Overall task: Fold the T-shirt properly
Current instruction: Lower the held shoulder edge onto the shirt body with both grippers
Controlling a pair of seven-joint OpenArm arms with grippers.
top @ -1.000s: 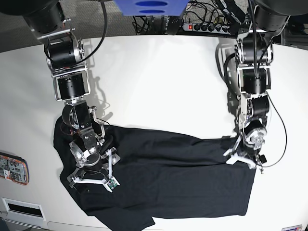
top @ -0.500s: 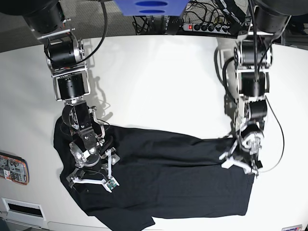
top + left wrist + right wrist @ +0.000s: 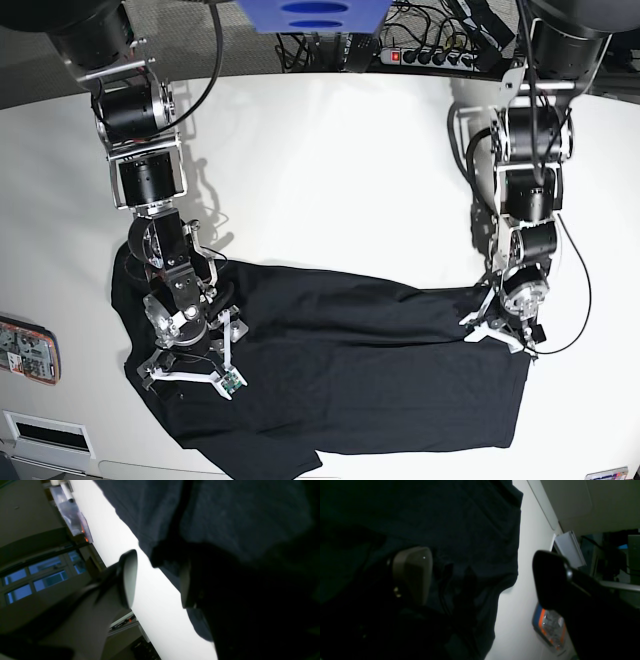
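Note:
The black T-shirt (image 3: 350, 370) lies spread along the front of the white table (image 3: 330, 170). In the base view, on the left, my right gripper (image 3: 190, 372) hovers low over the shirt's left part, jaws wide open and holding nothing. The right wrist view shows its pale pad (image 3: 412, 572) above the dark cloth (image 3: 460, 530) and the other finger (image 3: 550, 580) past the hem over bare table. My left gripper (image 3: 497, 335) stands at the shirt's upper right corner. Its pads (image 3: 128, 577) are apart, white table showing between them, and the shirt's edge (image 3: 225, 517) lies by the far finger.
An orange and blue object (image 3: 28, 350) lies at the table's left edge, also seen by the right wrist camera as a blurred orange and blue shape (image 3: 547, 627). A white box (image 3: 45, 432) sits at the front left corner. A power strip (image 3: 430, 55) and cables lie behind the table.
My left gripper has shifted slightly left and turned at the shirt's upper right corner. The right arm and the shirt have not visibly moved.

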